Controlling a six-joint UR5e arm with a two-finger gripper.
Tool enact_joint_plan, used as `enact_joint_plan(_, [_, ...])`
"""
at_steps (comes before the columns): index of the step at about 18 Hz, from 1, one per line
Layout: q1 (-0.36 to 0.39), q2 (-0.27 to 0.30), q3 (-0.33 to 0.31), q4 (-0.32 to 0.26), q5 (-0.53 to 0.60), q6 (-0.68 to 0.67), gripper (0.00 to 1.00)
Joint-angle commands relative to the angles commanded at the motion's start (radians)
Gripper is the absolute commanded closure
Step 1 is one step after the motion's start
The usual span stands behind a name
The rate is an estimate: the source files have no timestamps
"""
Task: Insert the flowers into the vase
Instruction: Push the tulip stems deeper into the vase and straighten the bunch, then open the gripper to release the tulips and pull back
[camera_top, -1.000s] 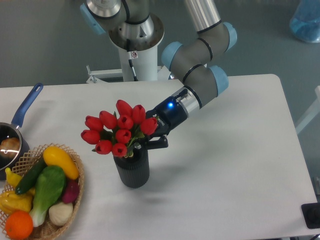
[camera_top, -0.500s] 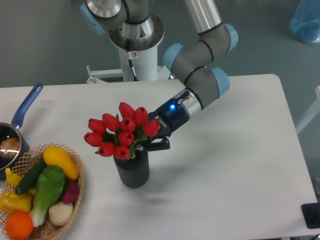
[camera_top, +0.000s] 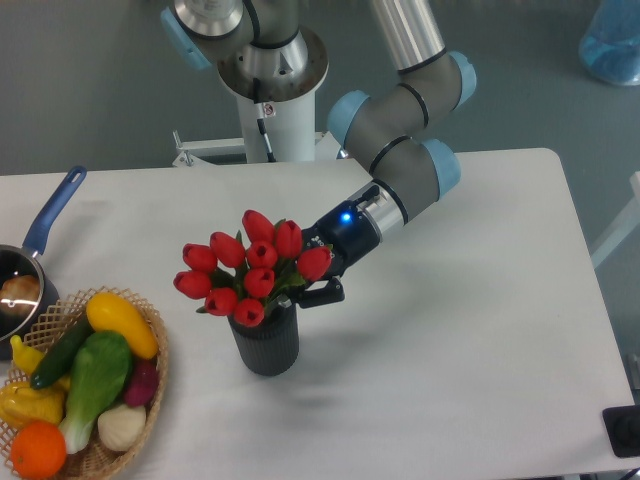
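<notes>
We see the vase (camera_top: 265, 345) as a small dark grey cylinder with fine vertical ribs, standing upright on the smooth white table (camera_top: 450, 340). Right over its mouth sit the flowers (camera_top: 250, 270) — a tight bunch of glossy red tulip buds, rounded and pointed at the tip, with green leaves showing between them. The bunch spreads wider than the vase and leans a little to the left of it, its lower buds touching the rim.

The arm comes down from the upper right of the vase, its grey links and pale blue joint caps bent at the wrist, a small blue light lit on the black wrist body. The tool (camera_top: 312, 290) points down and left, just beside the vase's upper right edge. Its dark fingers (camera_top: 325, 294) reach in under the buds, where the stems are — the buds hide the grip, so we cannot tell how far closed it is or whether it holds the stems.

Left of the vase lies a woven wicker basket (camera_top: 155, 375) of bright toy vegetables, and beyond it a blue-handled saucepan (camera_top: 45, 230).
</notes>
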Motion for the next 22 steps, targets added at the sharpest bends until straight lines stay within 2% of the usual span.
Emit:
enact_joint_plan(3, [0.0, 0.0, 0.003, 0.002, 0.0, 0.006, 0.45])
enact_joint_plan(6, [0.0, 0.0, 0.003, 0.002, 0.0, 0.006, 0.41])
enact_joint_plan(9, [0.0, 0.0, 0.006, 0.002, 0.0, 0.006, 0.27])
enact_joint_plan(12, [0.0, 0.0, 0.006, 0.003, 0.0, 0.006, 0.24])
enact_joint_plan(14, [0.002, 0.0, 0.008, 0.002, 0.0, 0.006, 0.14])
enact_joint_plan(16, [0.003, 0.0, 0.008, 0.002, 0.0, 0.006, 0.12])
enact_joint_plan(20, [0.014, 0.0, 0.008, 0.0, 0.002, 0.005, 0.01])
enact_joint_plan(22, [0.017, 0.003, 0.008, 0.0, 0.011, 0.003, 0.01])
